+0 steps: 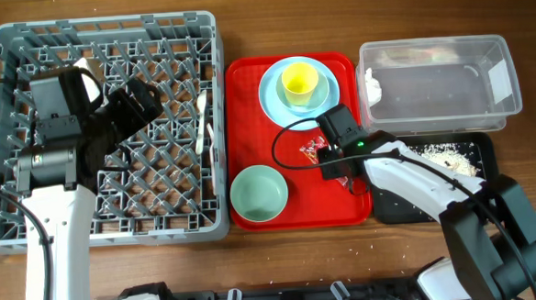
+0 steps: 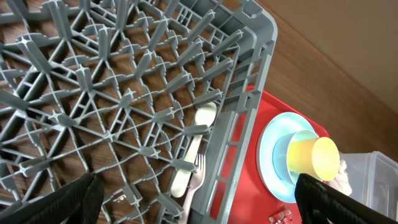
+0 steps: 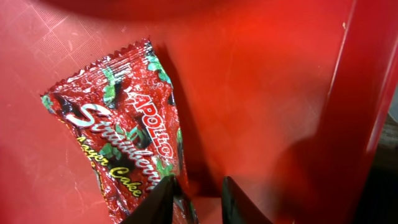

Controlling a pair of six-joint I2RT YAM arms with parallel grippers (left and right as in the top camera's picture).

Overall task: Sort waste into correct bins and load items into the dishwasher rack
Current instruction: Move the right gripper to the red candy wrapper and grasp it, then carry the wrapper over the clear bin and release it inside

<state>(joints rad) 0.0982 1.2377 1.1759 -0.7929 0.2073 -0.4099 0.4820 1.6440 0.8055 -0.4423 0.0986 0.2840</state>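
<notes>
Right claw (image 3: 199,202): fingers drawn close with a slim gap, low on the wrapper (image 3: 118,137) at the middle of the red tray (image 1: 248,123). I cannot tell whether its edge is pinched.
Left claw (image 2: 199,208): wide apart and holding nothing.
Done: I judge the fork (image 2: 196,177) and spoon (image 2: 200,118) loaded, since both lie at the right edge of the rack (image 1: 116,233). The tissue (image 1: 372,85) sits in the tub (image 1: 428,42) at upper right, and the food scraps (image 1: 443,155) lie in the black tray (image 1: 395,203) below it.
Left to do: bin the wrapper, then load the plate (image 1: 267,99), blue bowl (image 1: 318,94), yellow cup (image 1: 299,79) and green bowl (image 1: 258,193).
Right arm pose: reaching from lower right toward frame centre, wrist pointed down.
Left arm pose: raised over the rack at upper left.
</notes>
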